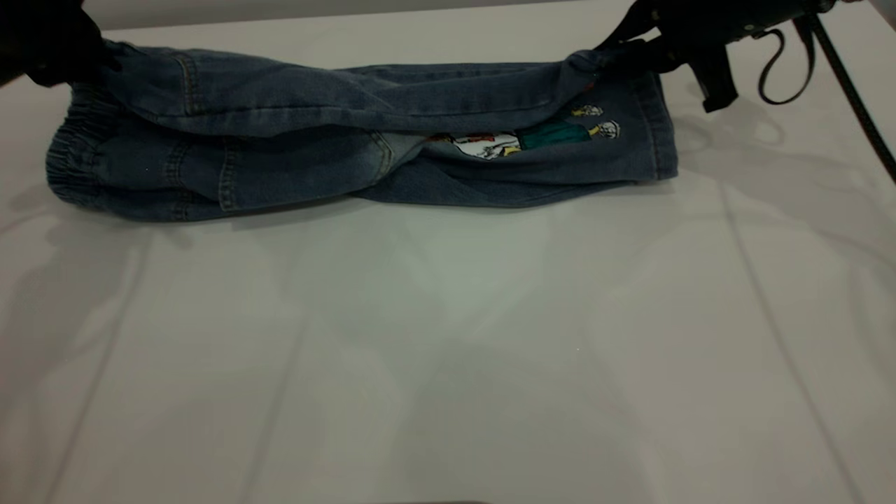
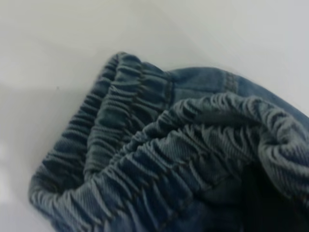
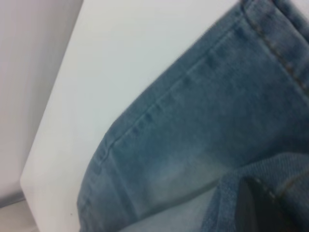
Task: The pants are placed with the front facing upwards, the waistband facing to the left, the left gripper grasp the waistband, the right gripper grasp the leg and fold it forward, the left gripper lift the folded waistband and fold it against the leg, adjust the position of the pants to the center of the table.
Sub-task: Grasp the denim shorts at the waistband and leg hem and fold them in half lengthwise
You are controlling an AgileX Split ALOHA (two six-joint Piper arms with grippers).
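Running left to right across the far side of the table [image 1: 448,364], the pants [image 1: 350,147] hang between your grippers: left gripper [image 1: 98,59] clenches the waistband [image 2: 159,159], right gripper [image 1: 623,52] clenches a leg; fold toward the near edge.

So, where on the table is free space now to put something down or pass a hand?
The table is bare across the whole near part, in front of the pants. The far strip is crowded: the left gripper holds the waistband at the far left, and the right gripper holds a leg at the far right.
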